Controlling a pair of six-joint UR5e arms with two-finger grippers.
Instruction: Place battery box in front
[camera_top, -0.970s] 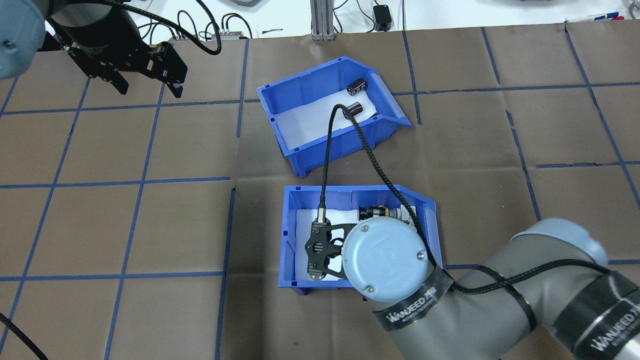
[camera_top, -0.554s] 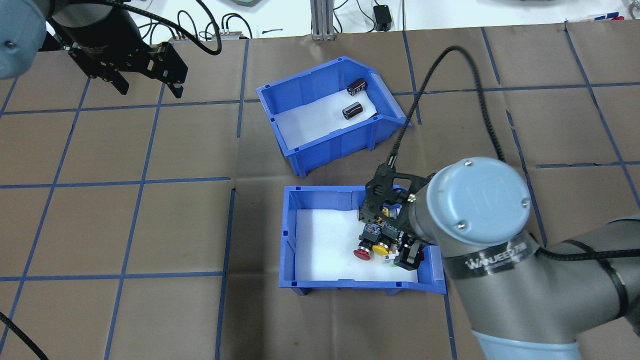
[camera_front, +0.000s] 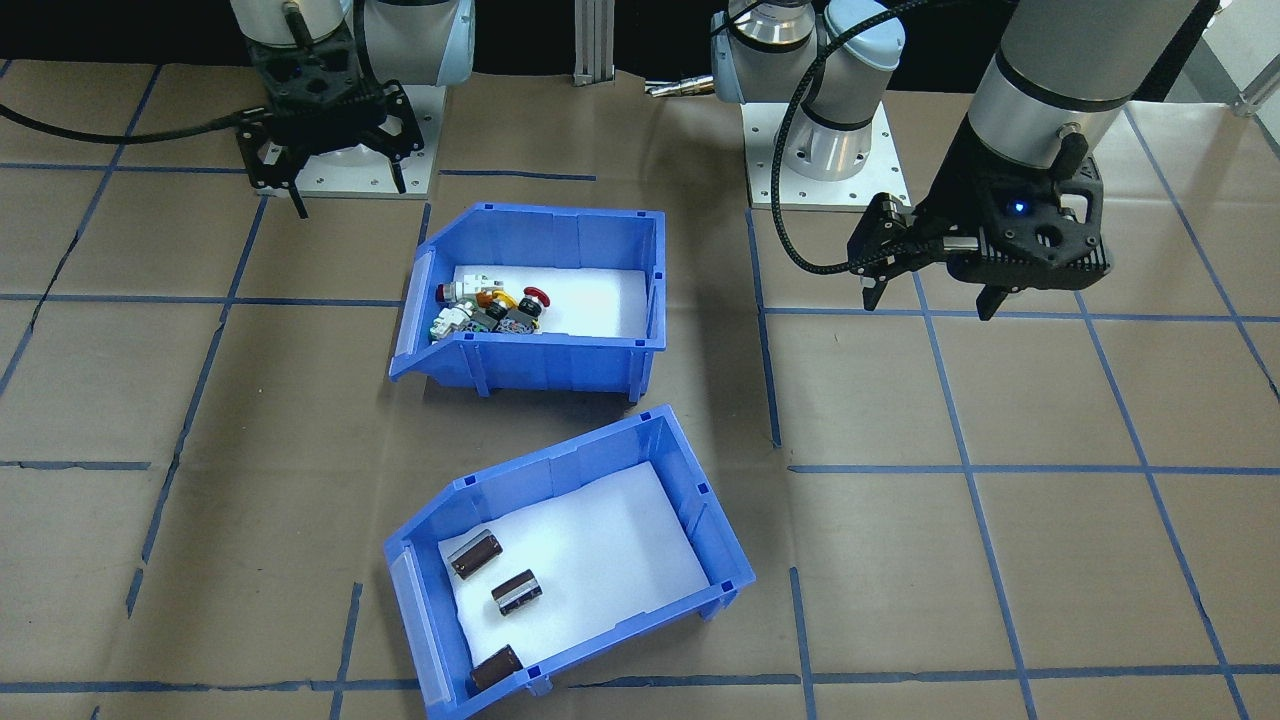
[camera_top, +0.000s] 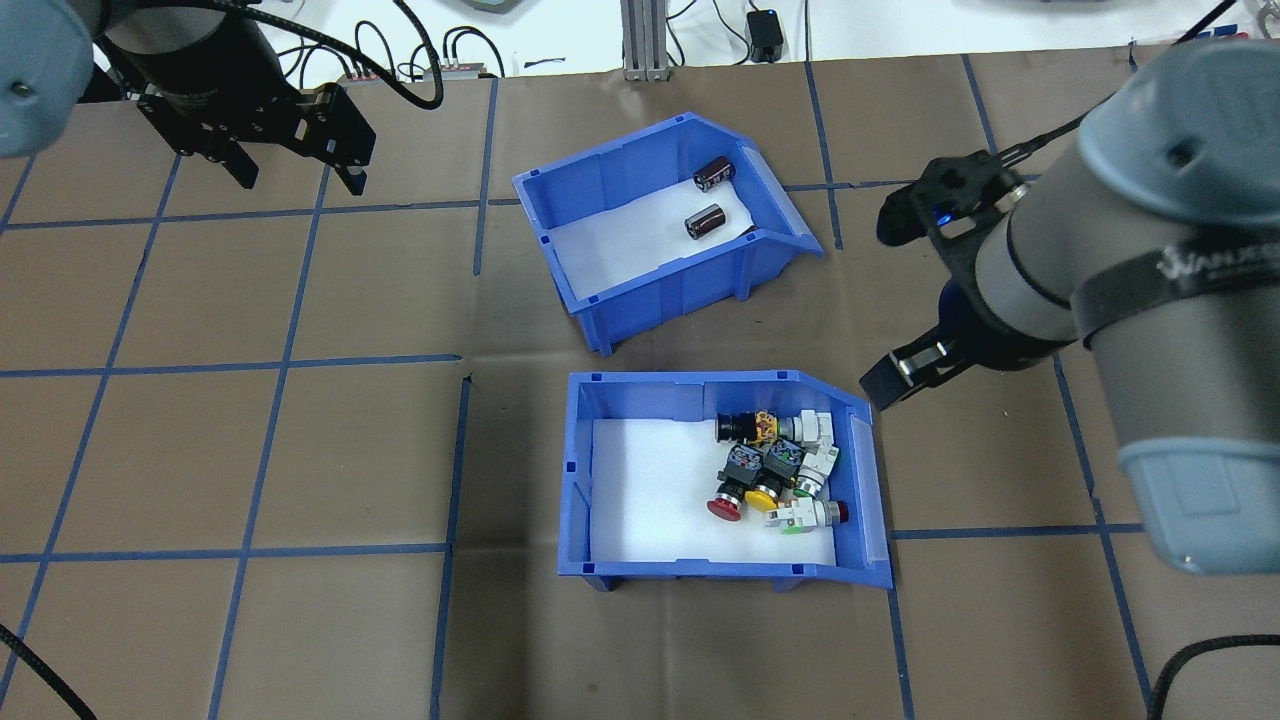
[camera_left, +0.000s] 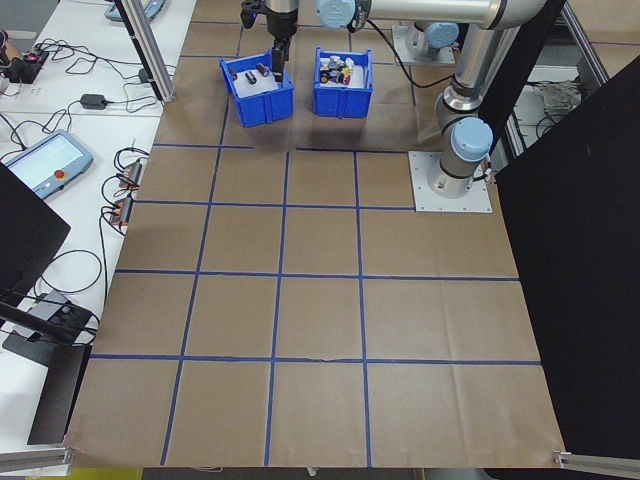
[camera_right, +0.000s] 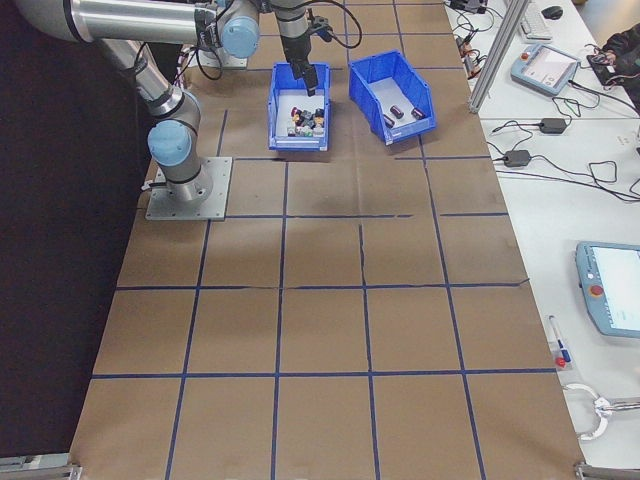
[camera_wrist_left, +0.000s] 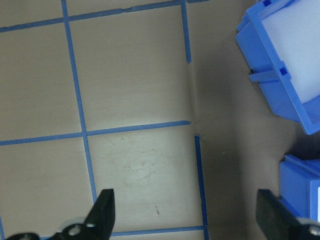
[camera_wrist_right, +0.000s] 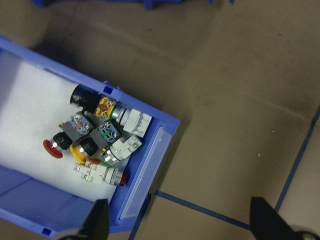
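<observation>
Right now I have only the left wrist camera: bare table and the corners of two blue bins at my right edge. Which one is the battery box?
Observer: The upper one. That is the battery box, and three dark cylinders lie on its white foam floor.
Operator: And the lower corner?
Observer: That is the switch bin, with colourful push-button switches bunched at its sloped end.
Operator: Where is the other arm?
Observer: The right gripper hovers over the table just off the switch bin's sloped end, with its jaws open and empty.
</observation>
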